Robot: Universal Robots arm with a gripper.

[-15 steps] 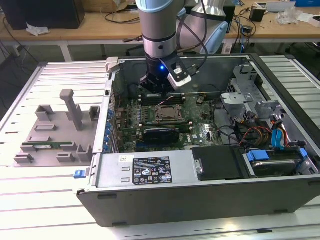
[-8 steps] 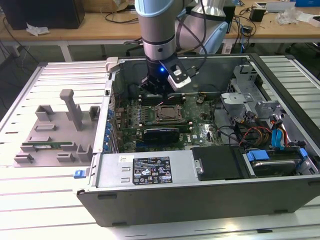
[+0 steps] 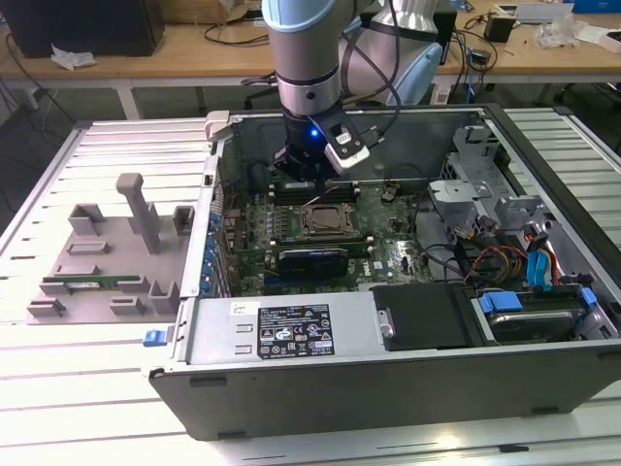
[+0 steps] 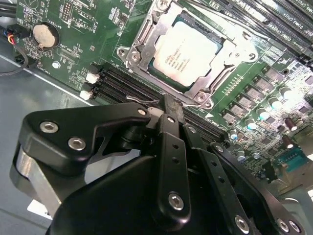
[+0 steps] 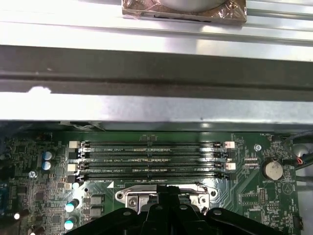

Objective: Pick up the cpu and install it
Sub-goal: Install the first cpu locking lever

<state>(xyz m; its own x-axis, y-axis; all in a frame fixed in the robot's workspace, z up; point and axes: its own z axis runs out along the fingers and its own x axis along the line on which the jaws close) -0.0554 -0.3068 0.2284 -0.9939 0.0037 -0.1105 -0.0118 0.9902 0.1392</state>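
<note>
Tool (image 4: 168,104) pinched shut, empty, just beside the socket frame (image 4: 138,49) — a bump might unseat the cpu (image 4: 188,51).

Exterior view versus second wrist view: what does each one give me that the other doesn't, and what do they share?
Exterior view: the open computer case, the grey fixture tray at the exterior view's left, the arm over the case. Second wrist view: the cpu sitting inside the socket frame, a coin battery. Shared: the green motherboard and the gripper near the socket frame.
</note>
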